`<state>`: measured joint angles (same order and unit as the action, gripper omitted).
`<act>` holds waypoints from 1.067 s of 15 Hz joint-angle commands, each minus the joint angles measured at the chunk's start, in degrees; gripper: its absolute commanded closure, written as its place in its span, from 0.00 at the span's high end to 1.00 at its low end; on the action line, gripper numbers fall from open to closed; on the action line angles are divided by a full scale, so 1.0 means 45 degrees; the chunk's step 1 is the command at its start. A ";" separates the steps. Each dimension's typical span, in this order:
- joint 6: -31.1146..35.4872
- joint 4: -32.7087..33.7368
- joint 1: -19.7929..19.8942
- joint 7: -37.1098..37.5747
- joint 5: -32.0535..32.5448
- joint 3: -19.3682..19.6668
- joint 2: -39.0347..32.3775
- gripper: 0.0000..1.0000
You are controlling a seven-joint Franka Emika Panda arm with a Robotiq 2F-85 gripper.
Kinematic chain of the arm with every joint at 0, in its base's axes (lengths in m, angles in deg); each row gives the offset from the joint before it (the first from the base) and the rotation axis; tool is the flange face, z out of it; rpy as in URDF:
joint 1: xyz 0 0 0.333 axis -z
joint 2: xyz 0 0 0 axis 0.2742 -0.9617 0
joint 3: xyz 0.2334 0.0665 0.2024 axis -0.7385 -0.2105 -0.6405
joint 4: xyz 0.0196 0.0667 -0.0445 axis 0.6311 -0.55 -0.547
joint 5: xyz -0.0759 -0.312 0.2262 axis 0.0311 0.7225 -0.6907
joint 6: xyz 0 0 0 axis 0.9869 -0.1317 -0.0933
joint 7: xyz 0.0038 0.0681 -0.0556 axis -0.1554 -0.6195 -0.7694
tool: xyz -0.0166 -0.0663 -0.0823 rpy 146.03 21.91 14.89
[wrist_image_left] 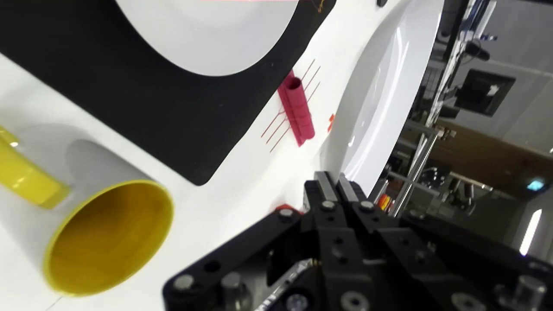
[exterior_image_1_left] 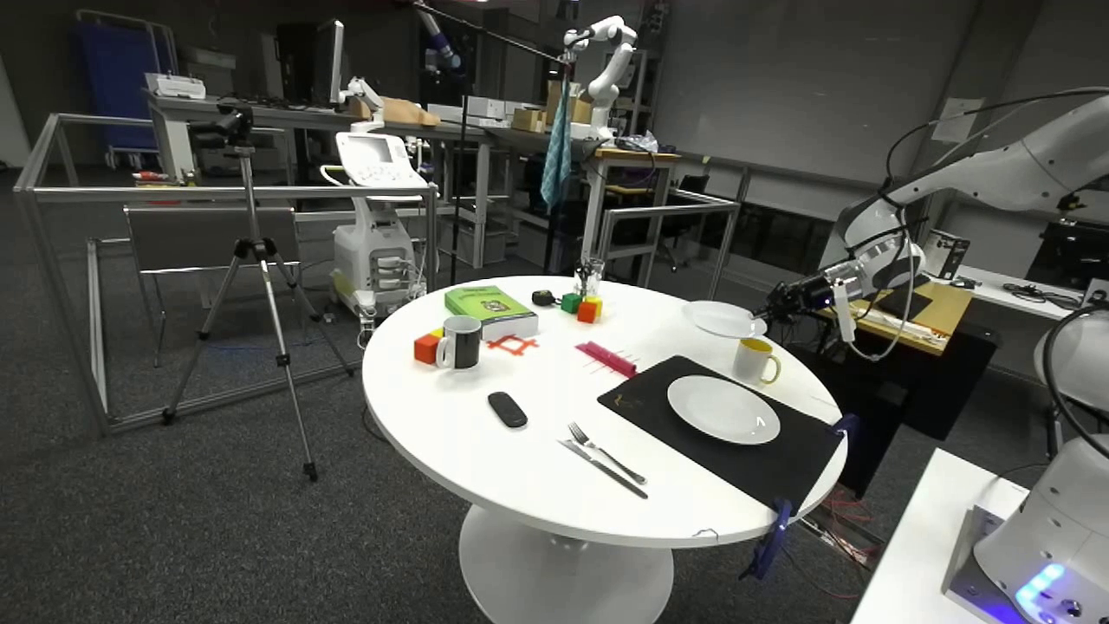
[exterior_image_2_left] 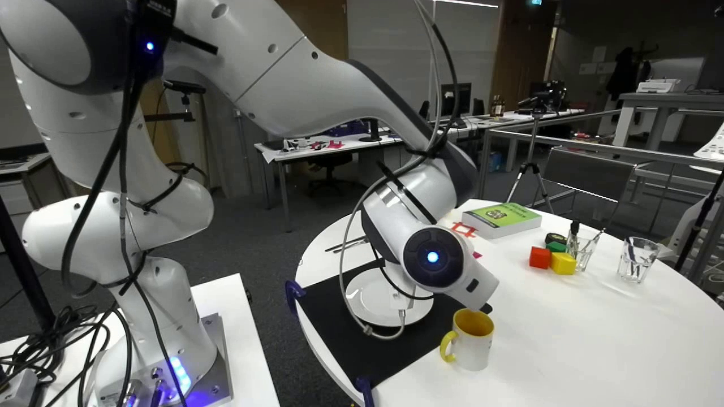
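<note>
My gripper (wrist_image_left: 333, 178) is shut on the rim of a white plate (wrist_image_left: 384, 86), which stands steeply tilted in the wrist view. In an exterior view the gripper (exterior_image_1_left: 764, 314) holds this plate (exterior_image_1_left: 719, 319) over the table's far right part; elsewhere the arm hides it. A white mug with a yellow inside and handle (wrist_image_left: 108, 237) stands upright beside the gripper; it shows in both exterior views (exterior_image_1_left: 752, 360) (exterior_image_2_left: 474, 341). Another white plate (exterior_image_1_left: 723, 409) lies on a black mat (exterior_image_1_left: 645, 400) near the mug; it also shows in the wrist view (wrist_image_left: 211, 36).
A pink roll (wrist_image_left: 299, 108) lies beyond the mat. On the round white table (exterior_image_1_left: 554, 390) are a green book (exterior_image_1_left: 489, 302), a dark mug (exterior_image_1_left: 466, 345), a black case (exterior_image_1_left: 507, 409), a knife (exterior_image_1_left: 611, 472), a fork (exterior_image_1_left: 606, 452), coloured blocks (exterior_image_2_left: 540, 257) and glasses (exterior_image_2_left: 637, 260). Blue clamps (exterior_image_2_left: 293, 295) grip the mat's edge.
</note>
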<state>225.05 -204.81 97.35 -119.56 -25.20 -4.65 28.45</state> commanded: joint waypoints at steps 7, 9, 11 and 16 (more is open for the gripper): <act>-0.0994 -0.0102 -0.6573 -0.0019 -0.3579 0.8740 0.1920 0.04; -0.0992 -0.0101 -0.7412 -0.0009 -0.3542 0.9556 0.1820 0.04; -0.0989 -0.0100 -0.7630 -0.0007 -0.3539 0.9659 0.1787 0.04; -0.0987 -0.0096 -0.7645 -0.0007 -0.3537 0.9686 0.1786 0.04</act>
<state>222.57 -205.38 71.23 -119.57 -39.98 30.24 35.87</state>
